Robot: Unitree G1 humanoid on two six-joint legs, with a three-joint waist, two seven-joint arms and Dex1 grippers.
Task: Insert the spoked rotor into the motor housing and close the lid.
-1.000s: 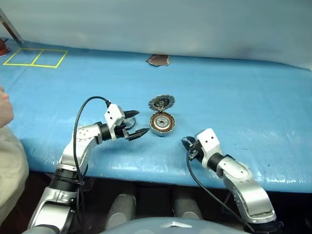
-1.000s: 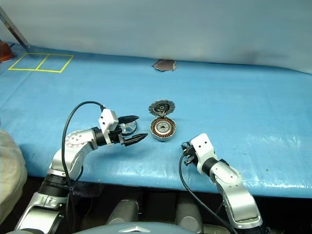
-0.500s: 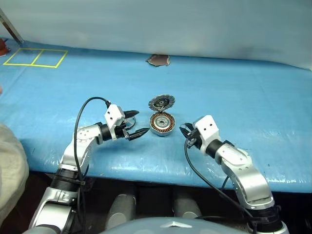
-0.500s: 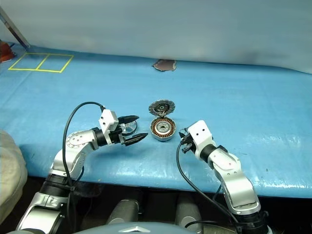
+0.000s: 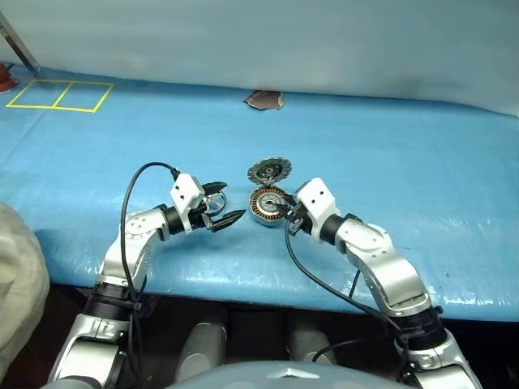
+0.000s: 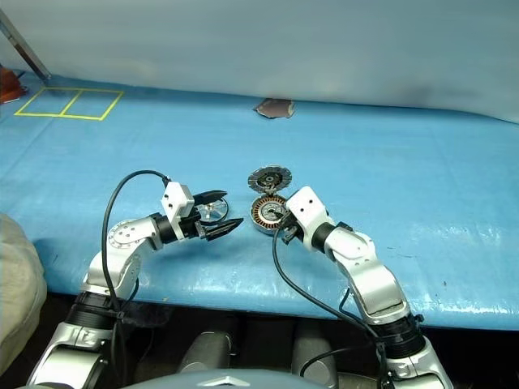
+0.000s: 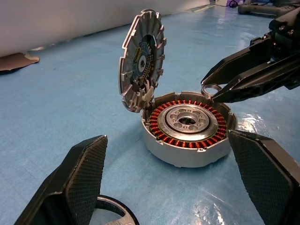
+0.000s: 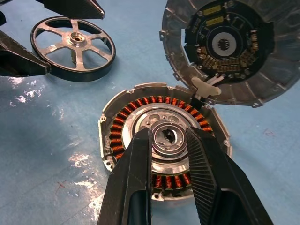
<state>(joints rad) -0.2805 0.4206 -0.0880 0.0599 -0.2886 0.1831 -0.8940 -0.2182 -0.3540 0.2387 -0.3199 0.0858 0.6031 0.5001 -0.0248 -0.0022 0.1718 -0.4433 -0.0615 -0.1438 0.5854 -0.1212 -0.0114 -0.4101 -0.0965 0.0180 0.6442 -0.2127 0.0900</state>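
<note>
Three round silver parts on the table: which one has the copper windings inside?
The motor housing, the squat puck lying flat under the right pincer. The lid stands open at its rim, and the spoked rotor beside the left pincer is see-through.

Silver-grey arms, black fingers

Behind each pincer, left (image 5: 225,203) and right (image 5: 283,212), sits a white boxy wrist block; black cables loop back along glossy silver arm shells with black joints.

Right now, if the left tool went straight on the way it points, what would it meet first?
Probably the motor housing: it sits ahead between the left tool's open fingers. The spoked rotor lies beside them.
</note>
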